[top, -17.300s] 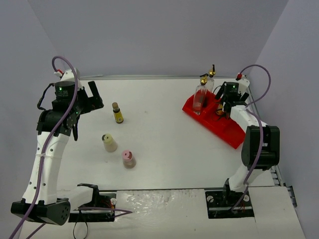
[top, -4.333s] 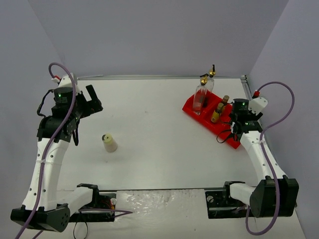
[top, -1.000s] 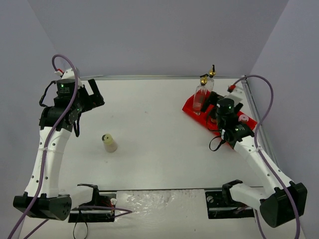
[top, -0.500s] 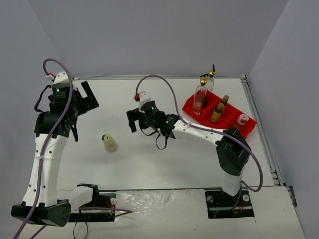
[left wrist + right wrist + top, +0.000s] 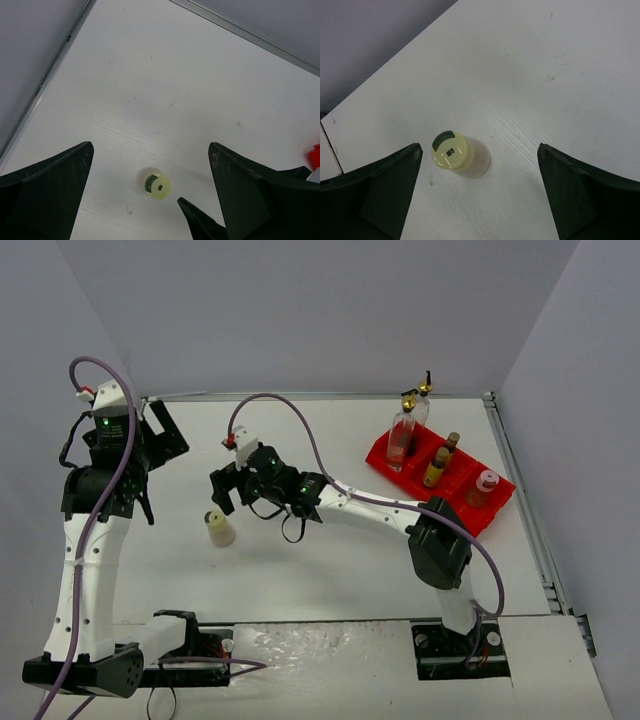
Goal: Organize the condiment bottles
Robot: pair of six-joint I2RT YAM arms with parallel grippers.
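Note:
A squat cream bottle [image 5: 219,527] stands alone on the left part of the table. My right gripper [image 5: 224,492] is open just above and beside it. In the right wrist view the bottle [image 5: 451,151] sits between the open fingers, nearer the left one [image 5: 375,192]. My left gripper [image 5: 166,430] is open and empty, high at the back left. Its wrist view looks down on the bottle [image 5: 156,185]. Two tall clear bottles [image 5: 402,432] with gold spouts, two amber bottles [image 5: 436,467] and a pink bottle [image 5: 484,486] stand in the red tray [image 5: 381,453].
The red tray sits at the back right near the table's right rail [image 5: 520,475]. Grey walls close the back and sides. A purple cable [image 5: 300,420] loops over the right arm. A dark tip of the right gripper [image 5: 200,222] shows in the left wrist view.

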